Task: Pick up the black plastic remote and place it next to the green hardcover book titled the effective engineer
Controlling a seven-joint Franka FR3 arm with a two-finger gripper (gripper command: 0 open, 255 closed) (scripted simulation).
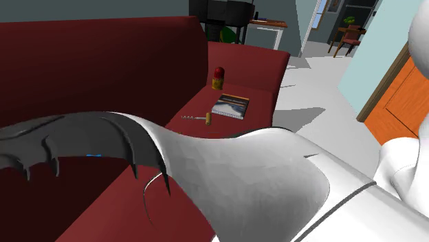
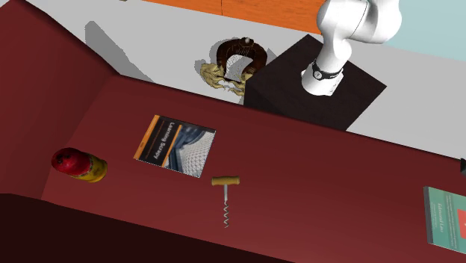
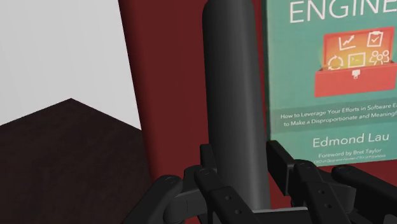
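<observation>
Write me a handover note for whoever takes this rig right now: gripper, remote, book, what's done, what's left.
Gripper: shut on the black remote, clasping it near one end.
Remote: alongside the green book, parallel to its long edge, over the red sofa seat. Whether it rests on the seat or hangs just above it cannot be told.
Done: remote picked up and brought beside the book.
Left: lower it if needed, open the gripper, pull back.

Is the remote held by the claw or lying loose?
Held: the claw clasps the dark remote from both sides in the wrist view. Lifted off the sofa or not, cannot tell.
</observation>
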